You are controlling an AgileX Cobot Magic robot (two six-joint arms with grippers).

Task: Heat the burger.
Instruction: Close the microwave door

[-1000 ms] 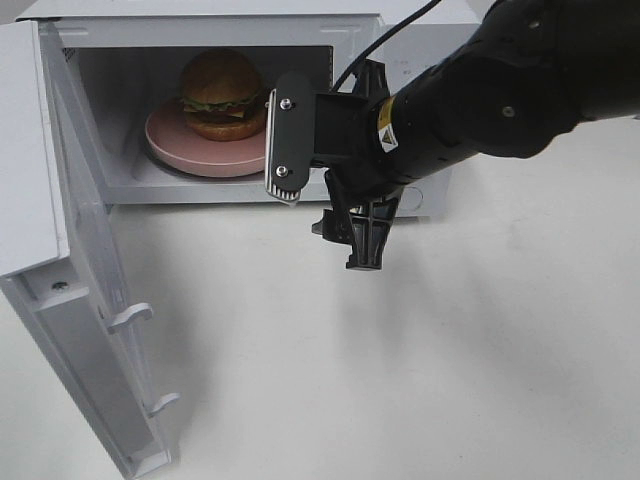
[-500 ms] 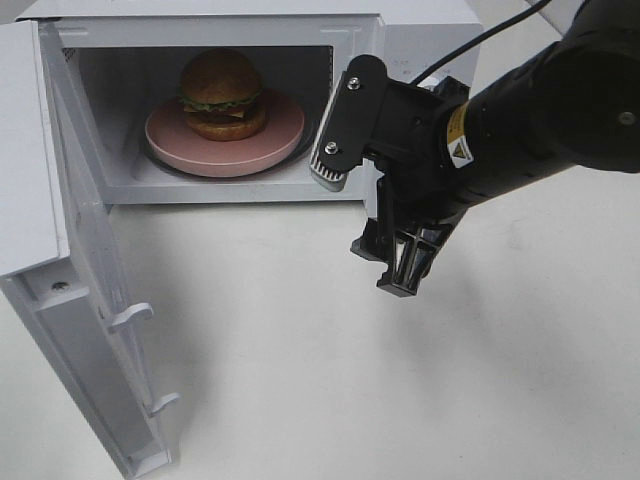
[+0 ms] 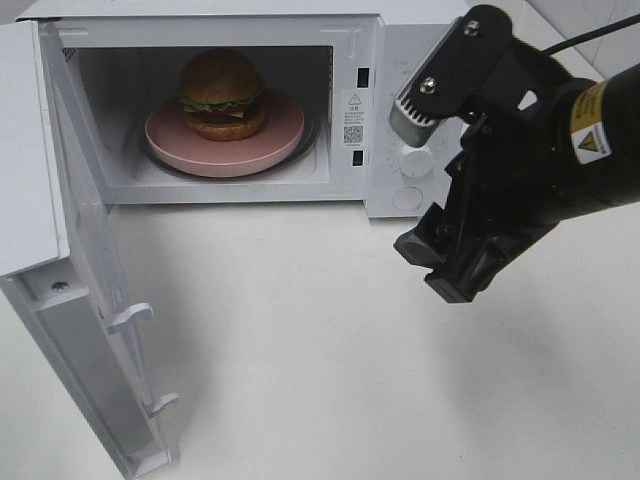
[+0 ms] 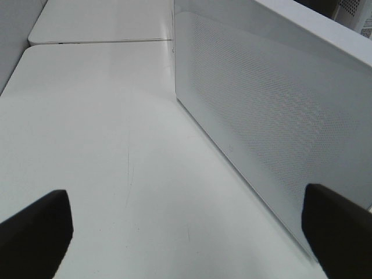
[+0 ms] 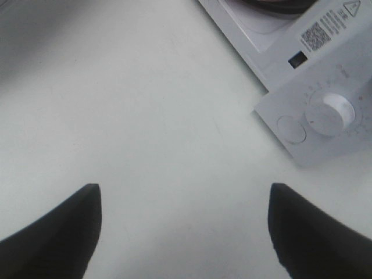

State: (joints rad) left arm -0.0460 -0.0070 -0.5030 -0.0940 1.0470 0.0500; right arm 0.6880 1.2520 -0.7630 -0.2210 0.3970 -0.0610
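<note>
Exterior high view is showing the white worktop carrying a white microwave, which is sitting along the far edge, toward the far-left corner. Its door is standing wide open, angling out toward the near-left corner. The right arm is reaching in from the right edge and holding the right end effector in the air in front of the microwave's control panel. The right wrist view is showing its fingers standing well apart, with only bare worktop between them. The left end effector is hovering near a dotted white face of the microwave, its fingers likewise spreading wide and gripping nothing. Inside the cavity a round pink plate is lying flat. The burger is resting upright on it, toward the rear. A white dial is sitting on the panel just beside a round button.
</note>
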